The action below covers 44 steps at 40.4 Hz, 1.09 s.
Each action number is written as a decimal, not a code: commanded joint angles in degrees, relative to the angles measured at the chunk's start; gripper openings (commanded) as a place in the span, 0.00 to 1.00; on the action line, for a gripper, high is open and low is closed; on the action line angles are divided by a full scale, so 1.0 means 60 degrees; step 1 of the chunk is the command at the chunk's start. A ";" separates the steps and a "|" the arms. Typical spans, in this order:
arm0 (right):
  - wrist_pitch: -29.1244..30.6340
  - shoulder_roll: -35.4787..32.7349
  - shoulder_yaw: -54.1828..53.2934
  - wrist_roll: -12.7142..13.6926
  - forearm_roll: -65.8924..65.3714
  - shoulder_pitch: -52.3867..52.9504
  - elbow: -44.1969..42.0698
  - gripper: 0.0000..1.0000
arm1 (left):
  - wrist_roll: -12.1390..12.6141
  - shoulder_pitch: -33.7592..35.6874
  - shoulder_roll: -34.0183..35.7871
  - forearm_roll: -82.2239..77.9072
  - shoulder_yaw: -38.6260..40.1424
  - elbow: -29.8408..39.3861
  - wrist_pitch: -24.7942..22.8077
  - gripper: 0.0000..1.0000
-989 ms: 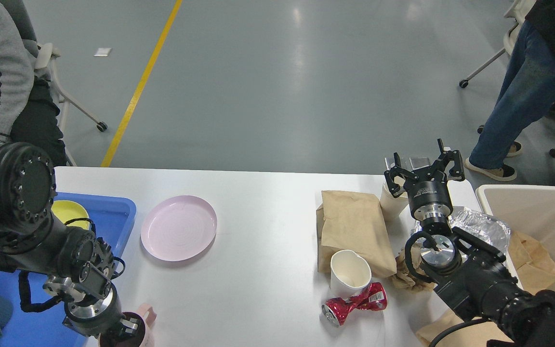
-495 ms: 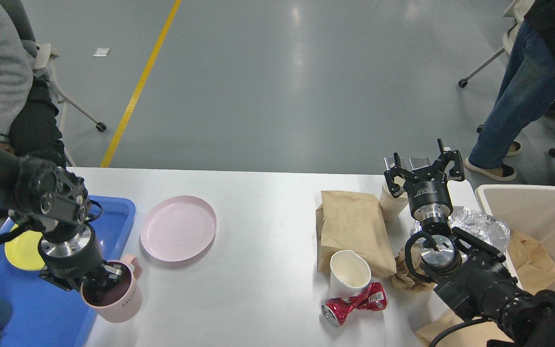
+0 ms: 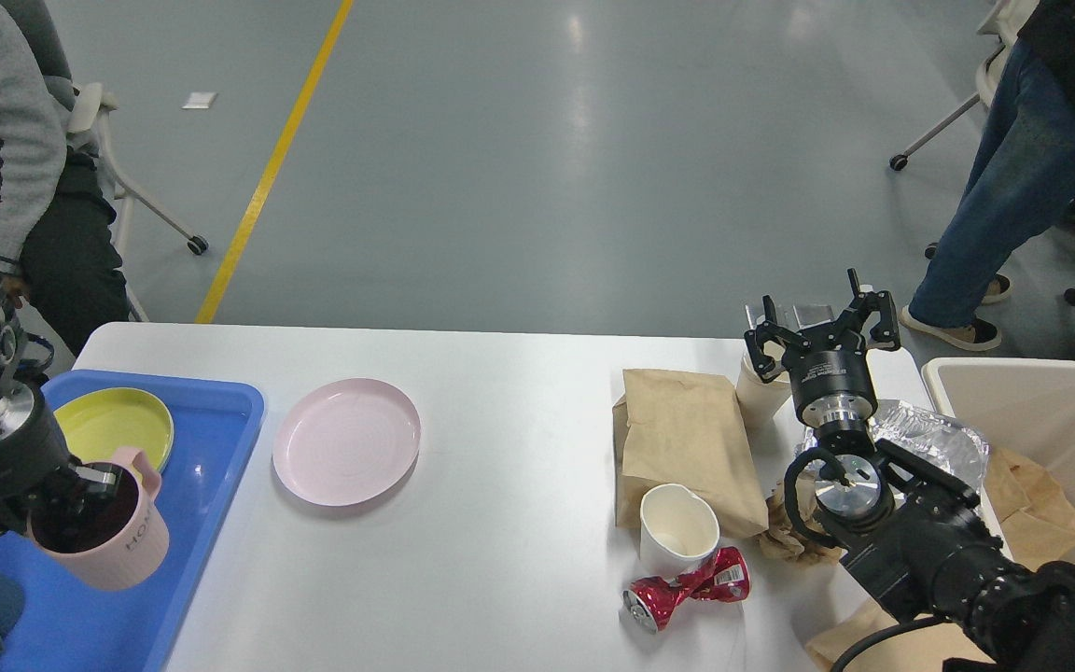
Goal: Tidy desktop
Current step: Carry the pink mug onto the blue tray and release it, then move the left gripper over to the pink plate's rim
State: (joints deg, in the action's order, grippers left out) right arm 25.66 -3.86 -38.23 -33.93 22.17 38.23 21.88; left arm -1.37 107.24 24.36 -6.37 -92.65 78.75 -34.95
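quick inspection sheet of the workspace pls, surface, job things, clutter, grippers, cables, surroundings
surface: white desktop, bare in the middle.
job's things: pink mug held over the blue tray; yellow plate in the tray; pink plate on the desktop beside the tray.
clutter: brown paper bag, white paper cup, crushed red can, foil container; cream bin to the right holds paper.
grippers: left gripper shut on the mug's rim; right gripper open, holding nothing.
cables: black cable looped at the right wrist.
surroundings: seated person far left, standing person far right, yellow floor line.
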 commanded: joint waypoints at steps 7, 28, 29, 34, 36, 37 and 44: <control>0.0000 -0.0001 0.0000 0.0000 -0.0003 0.0001 0.0015 1.00 | 0.0096 -0.2506 0.0393 0.0006 0.0075 -0.0088 0.3377 0.00; 0.0000 -0.0001 0.0000 0.0000 -0.0003 0.0001 0.0000 1.00 | 0.0184 -0.4280 0.0643 0.0021 0.0675 -0.1304 0.4272 0.31; 0.0000 -0.0001 0.0000 0.0000 -0.0003 0.0001 0.0000 1.00 | 0.0170 -0.4280 0.0643 0.0021 0.0675 -0.1304 0.4272 0.37; 0.0000 -0.0001 0.0000 0.0000 -0.0003 0.0001 0.0000 1.00 | 0.0184 -0.4265 0.0701 0.0035 0.0675 -0.1304 0.4169 0.89; 0.0000 -0.0001 0.0000 0.0000 -0.0018 0.0001 0.0015 1.00 | 0.0170 -0.4192 0.0760 0.0035 0.0675 -0.1304 0.4155 1.00; 0.0000 -0.0001 0.0000 0.0000 -0.0004 0.0001 0.0001 1.00 | 0.0155 -0.4148 0.0789 0.0021 0.0675 -0.1304 0.4140 1.00; 0.0000 0.0013 0.0000 0.0000 -0.0003 0.0001 0.0001 1.00 | 0.0155 -0.3665 0.1024 0.0021 0.0632 -0.1304 0.3615 1.00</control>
State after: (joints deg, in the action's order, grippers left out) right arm 25.66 -3.86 -38.23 -33.93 22.14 38.25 21.92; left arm -0.42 82.89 29.71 -6.16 -88.60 70.92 -10.29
